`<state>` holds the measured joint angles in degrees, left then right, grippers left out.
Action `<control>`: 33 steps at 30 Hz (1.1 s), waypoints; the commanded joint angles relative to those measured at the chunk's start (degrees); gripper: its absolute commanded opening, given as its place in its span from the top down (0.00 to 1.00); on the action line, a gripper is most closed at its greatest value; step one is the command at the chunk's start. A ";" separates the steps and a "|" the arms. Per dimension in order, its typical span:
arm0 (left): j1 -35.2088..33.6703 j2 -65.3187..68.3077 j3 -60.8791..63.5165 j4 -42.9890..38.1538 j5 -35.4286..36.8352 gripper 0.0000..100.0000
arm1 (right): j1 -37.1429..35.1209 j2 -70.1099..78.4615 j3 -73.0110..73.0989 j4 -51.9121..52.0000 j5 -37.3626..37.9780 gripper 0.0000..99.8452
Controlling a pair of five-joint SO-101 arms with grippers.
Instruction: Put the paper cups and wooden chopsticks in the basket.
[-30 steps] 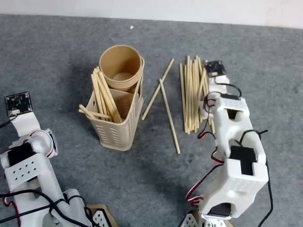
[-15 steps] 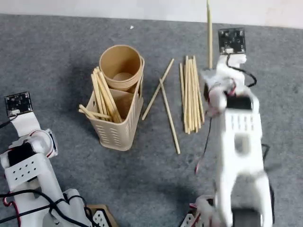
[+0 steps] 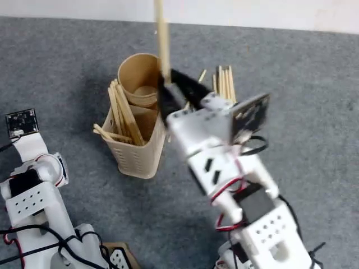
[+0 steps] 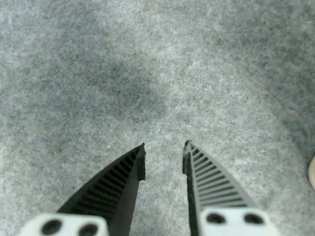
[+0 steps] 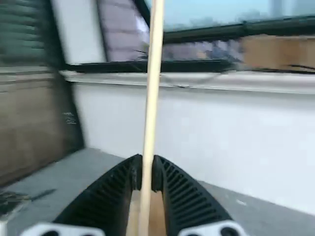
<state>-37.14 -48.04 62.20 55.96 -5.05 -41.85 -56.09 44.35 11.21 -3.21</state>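
Grey carpet-like worktop (image 3: 67, 56) under everything

White right arm (image 3: 224, 168) extends from the 5 o'clock edge to the centre. White left arm (image 3: 33, 190) sits at 8 o'clock, well apart from the basket.

Beige slotted plastic basket (image 3: 134, 159) stands upright near centre. Stacked brown paper cups (image 3: 137, 70) sit in its 12 o'clock end. A bundle of wooden chopsticks (image 3: 123, 115) leans in its 9 o'clock side.

Loose chopstick pile (image 3: 224, 78) lies on the worktop at 2 o'clock of the basket, partly hidden by the right arm.

Right gripper (image 5: 146, 164): black fingers clamped on a single pale wooden chopstick (image 5: 152, 73), held upright just beside the basket's 3 o'clock rim.

Left gripper (image 4: 164, 150): fingers parted, holding nothing, over bare worktop
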 commanded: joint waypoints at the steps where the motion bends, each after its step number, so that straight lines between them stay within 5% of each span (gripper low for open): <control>1: 0.48 -0.92 -0.13 -0.70 -0.26 0.84 | -4.97 5.85 3.38 -9.27 -0.70 0.99; 12: 0.57 -0.84 -0.13 -0.79 -0.26 0.84 | -5.58 19.82 1.89 -11.30 -0.53 0.99; 19: 0.57 -0.92 -0.13 -0.79 -0.26 0.84 | -5.05 15.78 5.05 -11.12 -0.53 0.79; 24: 0.57 -0.92 -0.13 -0.79 -0.26 0.84 | -4.97 13.58 5.49 -9.54 0.26 0.78; 29: 0.57 -0.92 -0.13 -0.79 -0.26 0.84 | -2.68 8.48 -3.21 6.02 11.87 0.78; 33: 0.84 -0.92 -0.13 -0.79 -0.26 0.84 | 11.03 6.81 -22.37 30.29 12.04 0.78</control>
<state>-37.14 -48.04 62.20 55.96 -5.05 -40.79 -47.03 36.79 24.48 7.78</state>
